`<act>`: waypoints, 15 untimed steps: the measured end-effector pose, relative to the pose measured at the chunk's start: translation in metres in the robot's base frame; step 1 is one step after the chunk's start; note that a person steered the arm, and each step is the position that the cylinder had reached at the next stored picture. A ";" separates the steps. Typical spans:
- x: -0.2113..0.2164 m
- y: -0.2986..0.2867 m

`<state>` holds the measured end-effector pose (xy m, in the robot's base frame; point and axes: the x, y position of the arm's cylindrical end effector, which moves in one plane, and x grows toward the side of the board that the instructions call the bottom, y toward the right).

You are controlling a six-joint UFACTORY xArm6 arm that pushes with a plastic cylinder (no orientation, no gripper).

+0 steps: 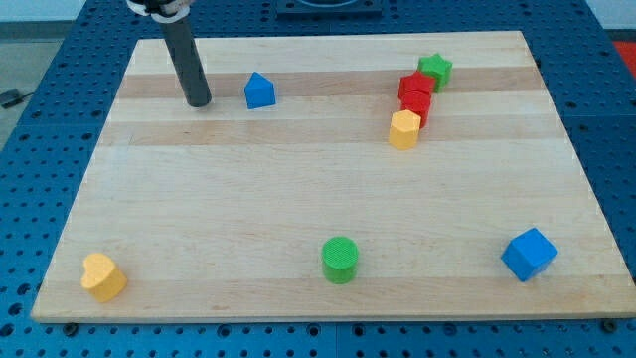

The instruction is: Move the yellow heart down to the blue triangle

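Note:
The yellow heart (pixel 103 275) lies near the board's bottom left corner. The blue triangle (pixel 259 90) sits near the view's top, left of centre. My tip (pixel 198 101) rests on the board just left of the blue triangle, a short gap apart, and far above the yellow heart. The dark rod rises from the tip toward the view's top left.
A green star (pixel 435 70), two red blocks (pixel 415 94) and a yellow hexagon (pixel 403 129) cluster at the top right. A green cylinder (pixel 340 260) sits at bottom centre. A blue cube (pixel 529 254) sits at bottom right. The wooden board (pixel 298 189) lies on a blue perforated table.

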<state>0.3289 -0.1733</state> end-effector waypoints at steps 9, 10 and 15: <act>0.179 -0.130; 0.227 -0.128; 0.236 -0.025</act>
<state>0.5651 -0.1983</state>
